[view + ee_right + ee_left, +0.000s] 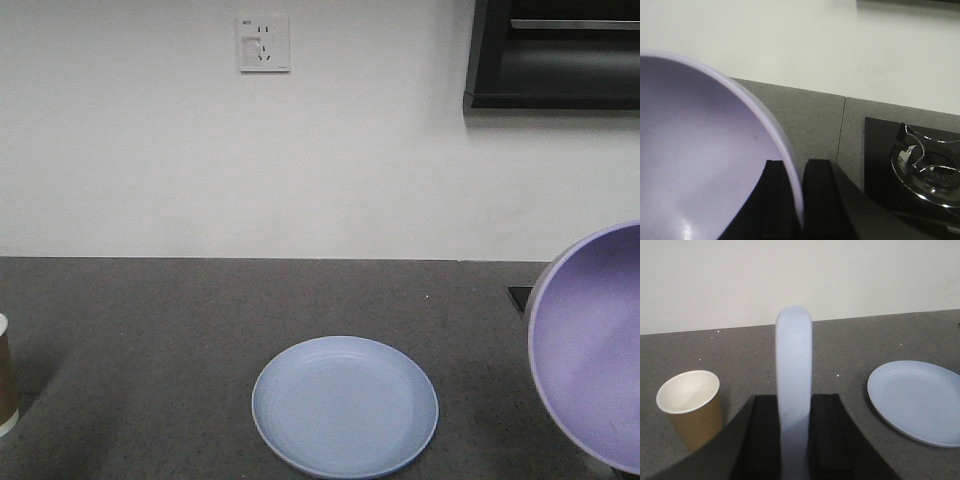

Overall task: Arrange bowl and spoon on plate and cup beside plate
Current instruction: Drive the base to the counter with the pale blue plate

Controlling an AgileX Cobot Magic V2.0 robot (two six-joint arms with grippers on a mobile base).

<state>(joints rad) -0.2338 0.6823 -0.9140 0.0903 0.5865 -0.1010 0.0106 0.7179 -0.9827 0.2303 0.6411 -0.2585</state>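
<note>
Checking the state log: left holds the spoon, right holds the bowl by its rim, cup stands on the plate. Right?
No: the cup stands on the counter beside the plate, not touching it, as the left wrist view shows. The rest is right: left gripper holds the spoon, right gripper holds the bowl by its rim.

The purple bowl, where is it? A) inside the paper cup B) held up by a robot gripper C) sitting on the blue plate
B: the right gripper pinches the rim of the bowl, which hangs tilted off to the side of the plate, not on it.
</note>
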